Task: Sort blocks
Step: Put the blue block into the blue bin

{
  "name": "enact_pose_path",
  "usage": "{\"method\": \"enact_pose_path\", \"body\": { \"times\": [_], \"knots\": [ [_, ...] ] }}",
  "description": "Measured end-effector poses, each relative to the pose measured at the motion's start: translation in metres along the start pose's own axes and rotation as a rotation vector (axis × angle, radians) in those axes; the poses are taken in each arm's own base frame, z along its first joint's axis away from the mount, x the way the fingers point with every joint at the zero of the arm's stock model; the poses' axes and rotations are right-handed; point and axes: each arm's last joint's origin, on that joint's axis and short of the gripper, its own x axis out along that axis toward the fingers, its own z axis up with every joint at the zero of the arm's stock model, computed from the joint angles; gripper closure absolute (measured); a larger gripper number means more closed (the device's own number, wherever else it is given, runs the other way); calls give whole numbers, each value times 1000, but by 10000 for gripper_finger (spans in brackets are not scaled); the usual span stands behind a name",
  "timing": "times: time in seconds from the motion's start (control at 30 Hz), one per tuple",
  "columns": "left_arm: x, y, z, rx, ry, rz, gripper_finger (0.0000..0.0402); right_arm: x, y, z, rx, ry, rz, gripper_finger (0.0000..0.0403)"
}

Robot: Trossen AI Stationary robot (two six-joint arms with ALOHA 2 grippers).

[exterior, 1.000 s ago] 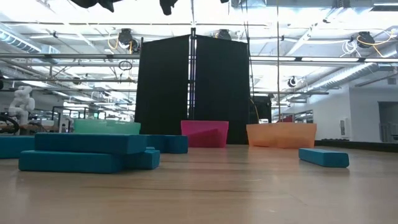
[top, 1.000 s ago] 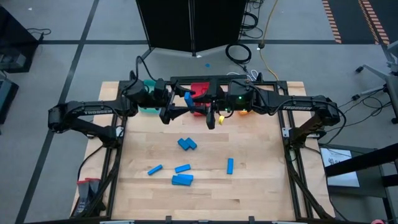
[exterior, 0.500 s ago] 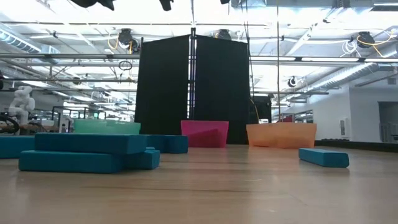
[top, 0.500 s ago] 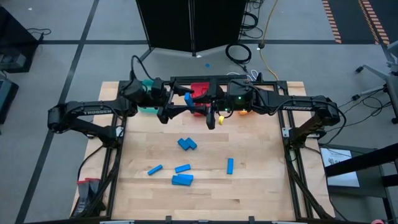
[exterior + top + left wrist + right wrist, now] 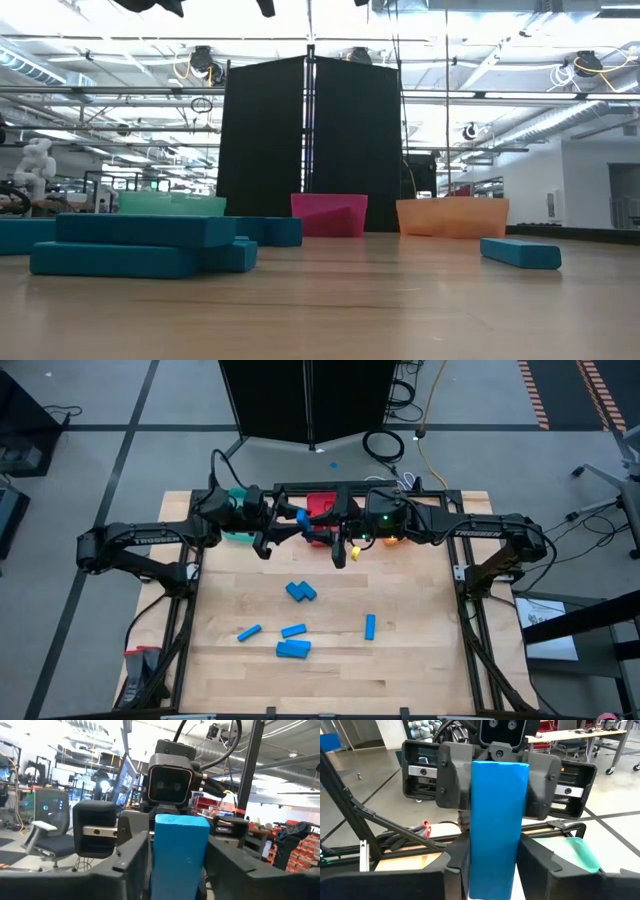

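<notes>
Change since a second ago: left gripper point(image 5: 290, 520) has narrowed its fingers onto the small blue rectangular toy block point(image 5: 301, 518) held aloft between both arms, before the red plastic bin point(image 5: 321, 505). Right gripper point(image 5: 318, 523), facing it, clenches the same block. Both arms reach inward over the table's far edge. Seven blue bars point(image 5: 292, 630) lie loose on the pale wooden tabletop point(image 5: 410, 650). Teal bin point(image 5: 238, 532) and orange bin point(image 5: 452, 215) flank the red.

A teal bin point(image 5: 238, 520), a red bin point(image 5: 321, 506) and an orange bin point(image 5: 452, 216) line the wooden table's point(image 5: 420, 650) far edge.
</notes>
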Motion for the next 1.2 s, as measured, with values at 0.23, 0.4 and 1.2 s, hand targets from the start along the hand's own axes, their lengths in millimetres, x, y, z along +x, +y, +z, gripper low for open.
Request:
{"method": "enact_pose_path", "body": {
  "times": [0.23,0.4,1.2],
  "knots": [
    [0,0,0,18,-1,0,267,0,0,0,7,0,1,299],
    [0,0,0,13,-4,10,267,0,0,0,12,0,1,299],
    [-47,34,12,52,200,426,253,-17,-12,-17,101,249,-84,58]
  ]
}}
